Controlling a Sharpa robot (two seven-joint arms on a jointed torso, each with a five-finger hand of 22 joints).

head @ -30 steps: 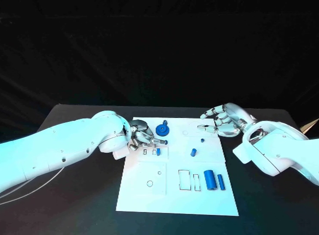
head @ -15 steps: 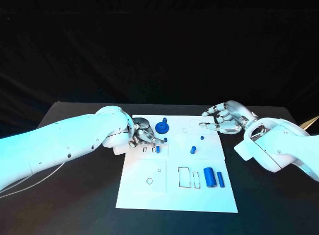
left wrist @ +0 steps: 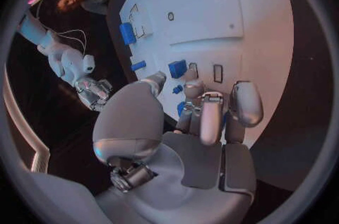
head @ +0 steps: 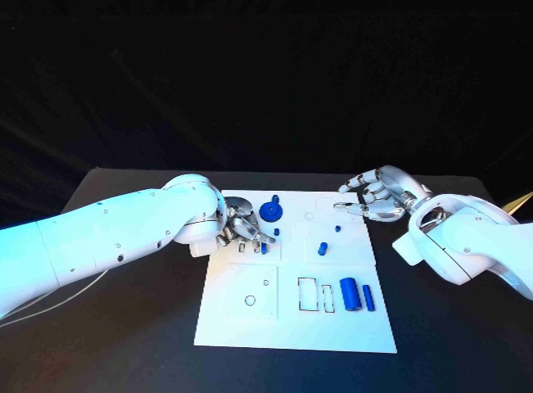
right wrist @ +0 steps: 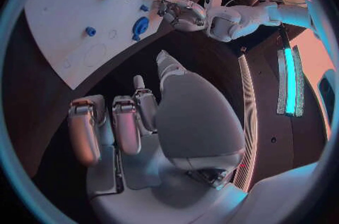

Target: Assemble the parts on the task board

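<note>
since a second ago: left hand (head: 241, 228) has edged slightly toward the far end of the task board (head: 292, 327); right hand (head: 373, 199) has drawn back a little from the board's far right corner. left hand — fingers curled down over the board's far left part, fingertips (left wrist: 246, 104) well above the white surface beside a small blue block (left wrist: 177, 67); whether it grips a part, cannot tell. right hand — hovering off the far right corner over the black table (head: 124, 327), fingers loosely curled and apart, nothing in them. parts on board: blue round piece with a stem (head: 271, 214) at the far edge, just right of the left hand; small blue peg (head: 338, 229) and short blue piece (head: 322, 249) near the middle right; two blue cylinders, one thick (head: 349, 295) and one thin (head: 367, 298), lying side by side at the near right beside two outlined rectangular slots (head: 308, 295). near left of board: a small oval hole (head: 250, 301).
</note>
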